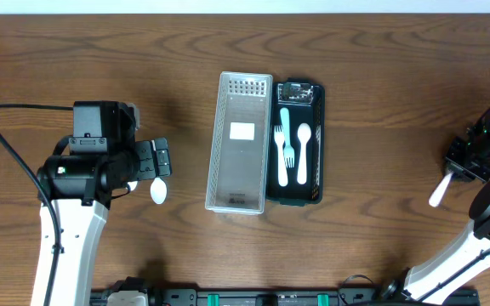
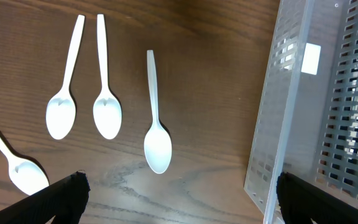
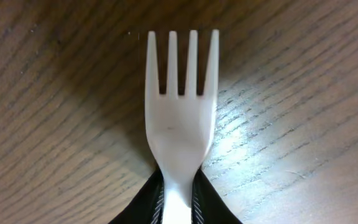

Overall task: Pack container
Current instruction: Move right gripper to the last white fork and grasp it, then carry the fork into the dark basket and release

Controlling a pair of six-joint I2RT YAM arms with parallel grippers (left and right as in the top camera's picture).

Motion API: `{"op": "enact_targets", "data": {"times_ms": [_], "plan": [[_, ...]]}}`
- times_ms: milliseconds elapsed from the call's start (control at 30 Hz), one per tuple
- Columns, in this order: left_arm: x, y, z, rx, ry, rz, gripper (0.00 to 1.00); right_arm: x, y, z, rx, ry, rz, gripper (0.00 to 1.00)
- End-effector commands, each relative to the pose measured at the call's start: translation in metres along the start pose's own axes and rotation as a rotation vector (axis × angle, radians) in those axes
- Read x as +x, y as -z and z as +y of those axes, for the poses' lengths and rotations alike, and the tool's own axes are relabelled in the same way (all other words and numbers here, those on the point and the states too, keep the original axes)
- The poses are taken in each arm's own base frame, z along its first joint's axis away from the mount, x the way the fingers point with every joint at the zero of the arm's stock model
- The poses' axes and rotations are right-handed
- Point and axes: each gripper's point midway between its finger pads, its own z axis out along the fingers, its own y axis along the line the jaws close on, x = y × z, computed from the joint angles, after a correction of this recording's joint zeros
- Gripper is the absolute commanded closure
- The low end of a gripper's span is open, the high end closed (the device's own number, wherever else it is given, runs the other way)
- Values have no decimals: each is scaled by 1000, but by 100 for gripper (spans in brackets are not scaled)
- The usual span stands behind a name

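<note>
Clamps a white fork [image 3: 180, 118] in the right gripper [image 3: 178, 200], holds the left gripper [image 2: 180, 196] wide open near spoons [image 2: 157, 146] beside the basket [image 2: 289, 124].

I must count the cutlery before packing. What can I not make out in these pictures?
Spoons: overhead, the left arm hides some; left wrist, the edge cuts one.
Fork: right wrist, the bottom edge cuts off its handle.
Tray: overhead, the dark item at its top end is too small to name.
</note>
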Motion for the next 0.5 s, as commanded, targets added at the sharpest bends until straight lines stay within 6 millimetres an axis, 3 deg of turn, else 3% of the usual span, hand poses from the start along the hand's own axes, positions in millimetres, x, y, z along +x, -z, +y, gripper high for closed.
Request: {"op": "enact_targets", "data": {"times_ms": [0, 133, 233, 367, 467], "plan": [[0, -1, 0, -4, -5, 2, 2, 7, -9, 3, -26, -3, 29, 92], [0, -1, 0, -4, -6, 2, 2, 6, -4, 12, -48, 12, 18, 96], [0, -1, 0, -4, -5, 2, 2, 2, 13, 28, -71, 47, -22, 96], [0, -1, 0, -4, -6, 1, 2, -4, 61, 63, -84, 142, -142, 96], [0, -1, 0, -4, -6, 1, 2, 4, 111, 109, -117, 258, -260, 96]]}}
